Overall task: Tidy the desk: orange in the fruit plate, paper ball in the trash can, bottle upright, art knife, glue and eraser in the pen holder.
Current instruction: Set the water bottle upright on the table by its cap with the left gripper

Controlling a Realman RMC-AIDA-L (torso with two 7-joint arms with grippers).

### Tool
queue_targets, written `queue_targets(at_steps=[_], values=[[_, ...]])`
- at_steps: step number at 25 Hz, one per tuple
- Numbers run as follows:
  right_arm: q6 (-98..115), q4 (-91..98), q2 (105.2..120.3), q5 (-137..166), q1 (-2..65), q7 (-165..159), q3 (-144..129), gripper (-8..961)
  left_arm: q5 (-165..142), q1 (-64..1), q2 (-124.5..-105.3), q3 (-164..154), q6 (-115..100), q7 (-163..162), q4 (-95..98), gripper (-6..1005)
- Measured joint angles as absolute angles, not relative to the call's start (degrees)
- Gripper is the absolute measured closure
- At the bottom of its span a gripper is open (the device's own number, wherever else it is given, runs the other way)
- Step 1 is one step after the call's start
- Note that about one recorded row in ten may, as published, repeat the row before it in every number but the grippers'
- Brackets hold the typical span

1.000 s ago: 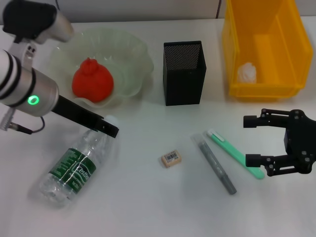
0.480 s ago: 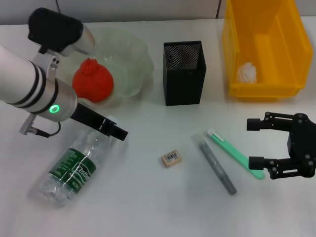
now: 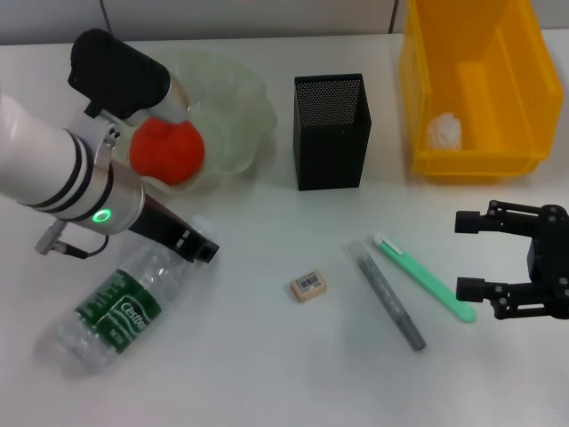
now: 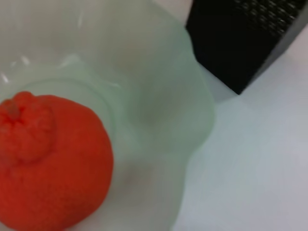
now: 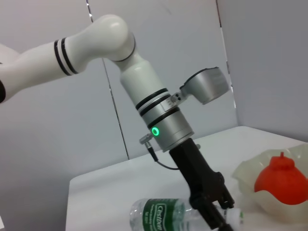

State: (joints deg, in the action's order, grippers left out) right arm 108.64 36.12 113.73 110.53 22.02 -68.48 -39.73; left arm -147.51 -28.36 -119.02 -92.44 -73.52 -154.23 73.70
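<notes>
Left pincer (image 3: 203,250) at crinkled clear bottle (image 3: 111,307) neck.

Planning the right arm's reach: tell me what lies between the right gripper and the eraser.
In the head view, between the right gripper and the eraser lie a green knife and a grey glue pen.

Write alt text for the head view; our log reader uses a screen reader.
The left gripper is down at the cap end of the lying bottle, while the open right gripper waits at the table's right. The orange sits in the fruit plate.
</notes>
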Motion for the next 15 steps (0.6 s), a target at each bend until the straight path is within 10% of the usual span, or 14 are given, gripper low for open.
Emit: queue_targets(at_steps=[15], values=[[110.18,35.33,114.47,110.16,22.47,-69.03,-38.13,111,-116.35,-27.0,-117.61,-53.63,-96.05,-111.04,55.88,523]])
